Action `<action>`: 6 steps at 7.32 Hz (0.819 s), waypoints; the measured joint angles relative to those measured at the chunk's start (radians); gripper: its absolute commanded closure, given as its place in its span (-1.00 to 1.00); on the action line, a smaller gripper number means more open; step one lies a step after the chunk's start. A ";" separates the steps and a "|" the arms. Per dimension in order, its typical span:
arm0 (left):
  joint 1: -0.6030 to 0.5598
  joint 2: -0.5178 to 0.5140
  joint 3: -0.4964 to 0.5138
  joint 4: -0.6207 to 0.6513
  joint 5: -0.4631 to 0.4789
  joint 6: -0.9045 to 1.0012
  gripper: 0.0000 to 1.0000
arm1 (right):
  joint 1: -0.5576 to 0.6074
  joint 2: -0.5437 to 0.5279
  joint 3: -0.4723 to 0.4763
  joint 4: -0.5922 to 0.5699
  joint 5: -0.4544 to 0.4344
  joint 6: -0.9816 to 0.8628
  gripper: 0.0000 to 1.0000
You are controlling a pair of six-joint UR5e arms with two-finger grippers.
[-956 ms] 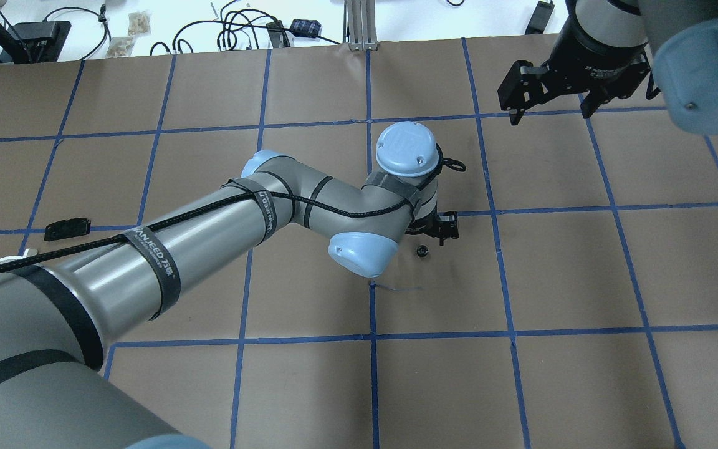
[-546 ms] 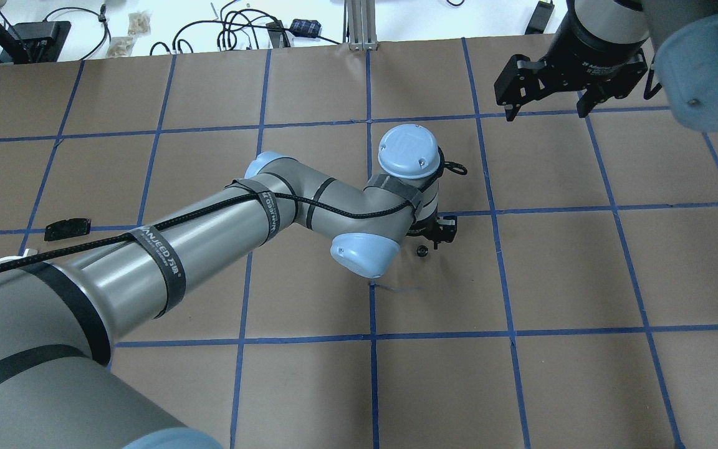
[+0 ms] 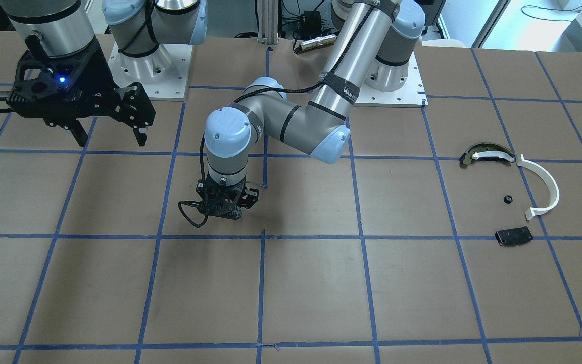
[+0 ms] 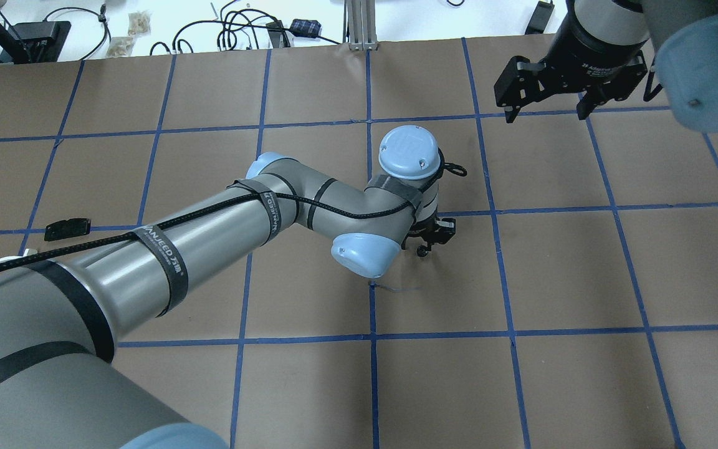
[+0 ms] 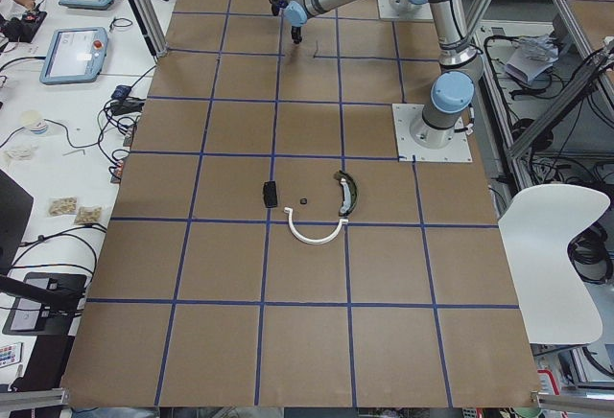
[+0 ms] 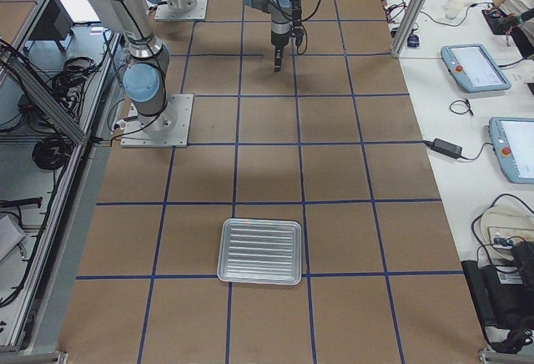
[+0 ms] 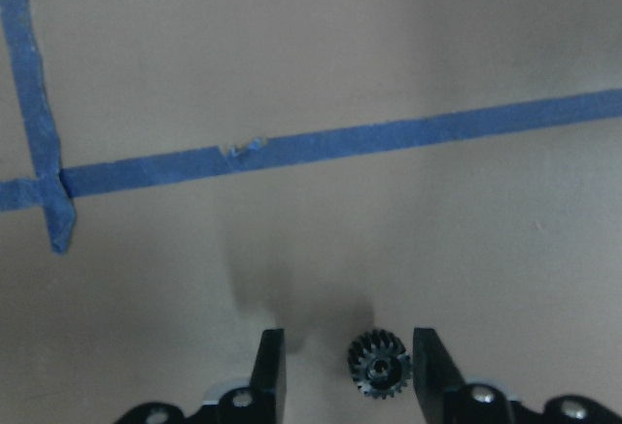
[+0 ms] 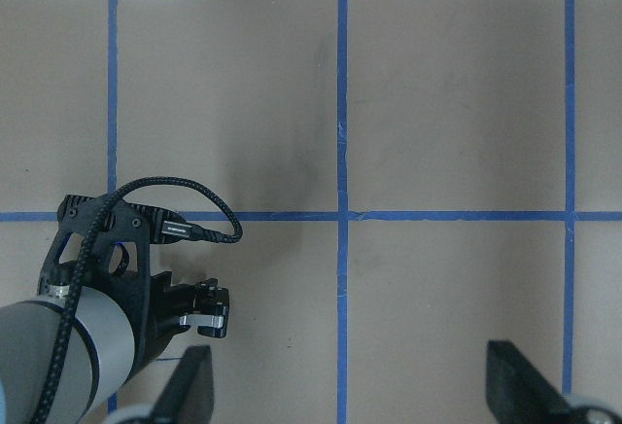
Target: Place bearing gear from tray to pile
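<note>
At the bottom of the wrist picture, the gear [image 7: 379,367] sits between the spread-apart fingers of the left gripper [image 7: 347,351], closer to the right-side one, maybe touching it.

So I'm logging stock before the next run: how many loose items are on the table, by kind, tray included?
Toothed gear: 1
Small round black part: 1
White half-ring strip: 1
Olive-and-black curved piece: 1
Flat black plate: 1
Metal tray: 1
Total: 6
</note>
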 measured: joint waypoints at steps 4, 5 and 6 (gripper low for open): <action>-0.001 -0.013 -0.001 0.000 -0.004 -0.002 -0.07 | 0.000 -0.001 -0.003 0.006 0.000 0.000 -1.00; -0.003 -0.014 -0.001 -0.001 -0.006 -0.002 -0.07 | 0.000 -0.001 -0.003 0.007 0.000 0.000 -1.00; -0.006 -0.014 -0.002 -0.005 -0.007 -0.004 -0.07 | 0.000 -0.001 -0.003 0.007 0.000 0.000 -1.00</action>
